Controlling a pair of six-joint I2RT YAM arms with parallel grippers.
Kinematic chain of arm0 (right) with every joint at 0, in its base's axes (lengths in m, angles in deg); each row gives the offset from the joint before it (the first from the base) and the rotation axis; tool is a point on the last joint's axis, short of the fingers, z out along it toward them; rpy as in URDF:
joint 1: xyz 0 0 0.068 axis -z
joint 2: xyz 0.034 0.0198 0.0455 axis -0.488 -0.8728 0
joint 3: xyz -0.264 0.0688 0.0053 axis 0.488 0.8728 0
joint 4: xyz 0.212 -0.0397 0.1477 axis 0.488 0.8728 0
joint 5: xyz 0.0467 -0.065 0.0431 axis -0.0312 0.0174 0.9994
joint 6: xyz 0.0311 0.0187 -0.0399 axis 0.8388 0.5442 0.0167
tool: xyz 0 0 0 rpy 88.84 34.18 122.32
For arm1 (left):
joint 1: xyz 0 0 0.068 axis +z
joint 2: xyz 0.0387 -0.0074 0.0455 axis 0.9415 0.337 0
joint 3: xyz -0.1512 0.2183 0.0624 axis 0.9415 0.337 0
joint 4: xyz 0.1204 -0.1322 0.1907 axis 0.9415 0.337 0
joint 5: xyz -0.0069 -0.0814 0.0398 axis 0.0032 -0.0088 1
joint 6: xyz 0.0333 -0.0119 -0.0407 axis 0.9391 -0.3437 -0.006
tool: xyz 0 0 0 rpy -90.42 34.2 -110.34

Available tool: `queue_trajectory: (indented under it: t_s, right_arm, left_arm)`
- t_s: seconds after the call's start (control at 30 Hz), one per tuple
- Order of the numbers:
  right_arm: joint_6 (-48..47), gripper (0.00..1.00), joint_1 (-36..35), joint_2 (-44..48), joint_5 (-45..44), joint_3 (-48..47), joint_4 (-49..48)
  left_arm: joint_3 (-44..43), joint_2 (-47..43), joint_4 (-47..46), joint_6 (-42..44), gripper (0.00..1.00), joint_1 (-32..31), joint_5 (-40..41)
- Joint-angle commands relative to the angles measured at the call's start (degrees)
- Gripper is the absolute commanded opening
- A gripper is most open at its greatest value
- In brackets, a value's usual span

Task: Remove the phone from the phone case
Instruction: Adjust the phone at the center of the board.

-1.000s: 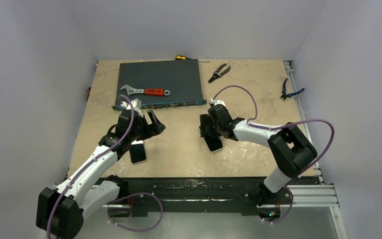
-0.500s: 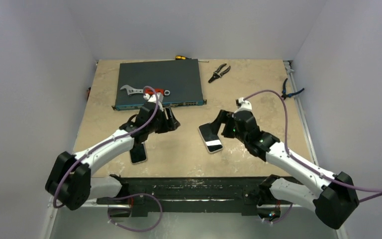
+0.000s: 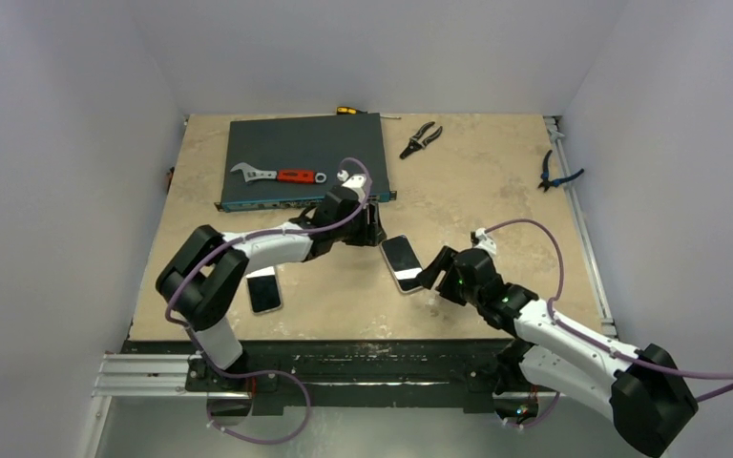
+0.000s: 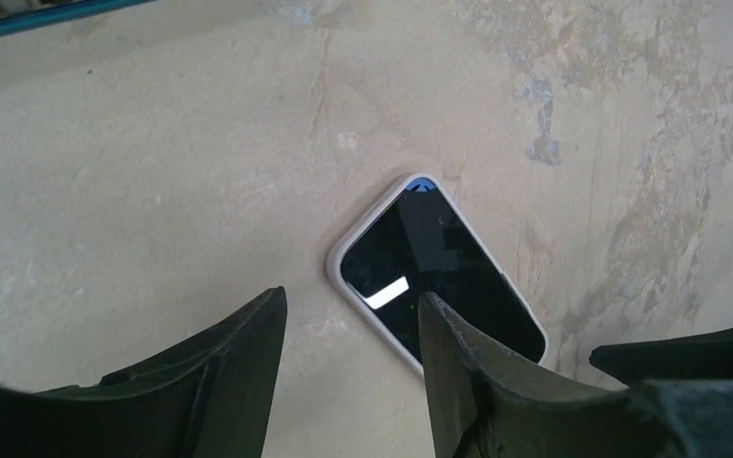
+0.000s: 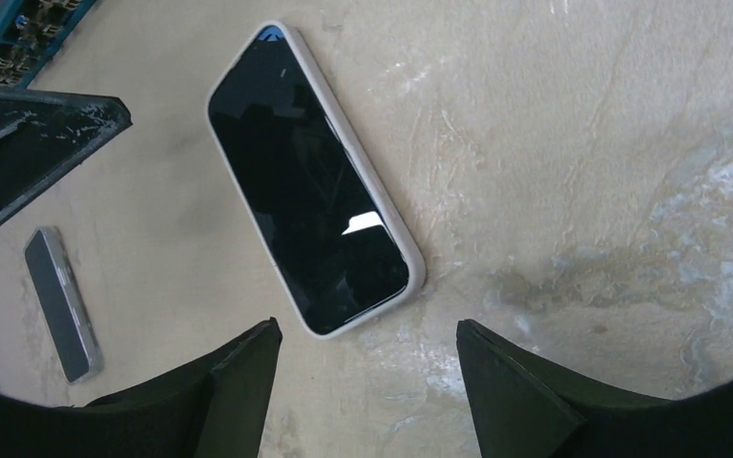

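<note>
Your left gripper (image 4: 351, 298) has its jaws apart with nothing between them. It sits just beside one end of the phone (image 4: 439, 277), whose far end is partly hidden behind a dark finger (image 4: 477, 382) in the left wrist view. Your right gripper (image 5: 367, 329) is likewise spread and empty near the phone's other end, its fingers cut off by the frame. The phone lies screen-up on the table (image 3: 496, 191), seated in its pale phone case (image 5: 385, 205), between both grippers and near the network switch (image 3: 305, 153); to the left lies a second handset (image 3: 264, 290), too small to tell whether it is cased.
</note>
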Motion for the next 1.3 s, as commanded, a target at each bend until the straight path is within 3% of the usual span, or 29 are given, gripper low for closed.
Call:
queue_trajectory:
  t_s: [0.0,0.4,0.73,1.03,1.27]
  right_arm:
    - [5.4,0.73,0.21,0.86,0.34,2.54,-1.67]
    - [8.68,0.75,0.21,0.84,0.85,8.33,-7.75]
    - [9.6,0.74,0.21,1.88,-0.3,9.39,-9.42]
    - [9.8,0.69,0.14,-3.71,2.14,8.98,-15.57]
    - [10.94,0.66,0.03,-7.6,4.01,9.48,-20.71]
  left_arm:
    - [-6.05,5.59,-3.57,3.65,0.53,-1.27,1.81]
    - [-10.8,13.25,-2.86,7.31,0.56,-2.74,7.37]
    - [-11.26,18.63,-4.11,6.37,0.55,-4.87,6.28]
    - [-8.43,19.98,-7.11,4.72,0.49,-6.39,6.51]
    - [-1.57,15.68,-9.79,2.29,0.47,-7.55,8.08]
